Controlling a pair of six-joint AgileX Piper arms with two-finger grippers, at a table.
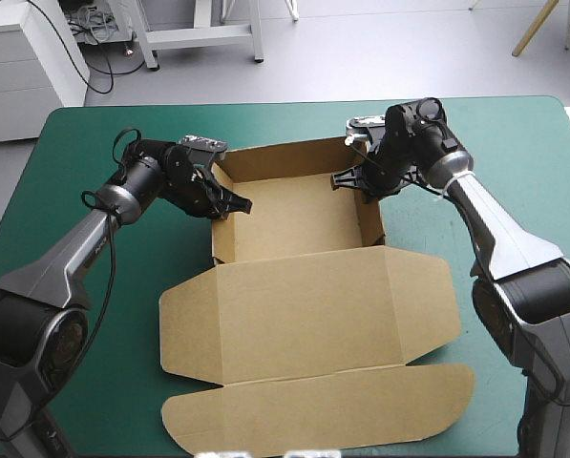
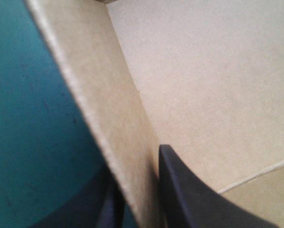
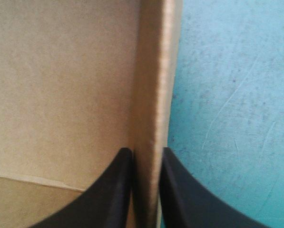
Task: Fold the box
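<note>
Teal-green cover (image 1: 74,134) spread over the whole table top, and the box (image 1: 294,215) lay near its centre as an open tray, with 12 o'clock taken as the table's far edge in the high view. The tray occupied the 12 o'clock half of the sheet. The lid (image 1: 313,305) lay flat on the cover at 6 o'clock from it, its rounded end flap nearest the near edge. My left gripper (image 1: 229,202) stood at the tray's 9 o'clock side, pinching the left wall (image 2: 108,118): one black finger was inside the tray, the other outside over the cover, and the board was all but touching both. My right gripper (image 1: 356,179) stood at the 3 o'clock side, pinching the right wall (image 3: 151,95) in the same manner, one finger on each face. Both walls stood upright, and their long axis ran from 12 to 6 o'clock, so each gripper straddled its wall's top edge across that axis. The governing relation was therefore as follows: the tray lay between the two grippers, and the flat lid lay at 6 o'clock from both, about equally far from each arm. I judged the walls to be raised and held, with the lid as the part not yet worked. Any move on it called for both grippers to release and travel toward 6 o'clock without dragging the walls outward.
</note>
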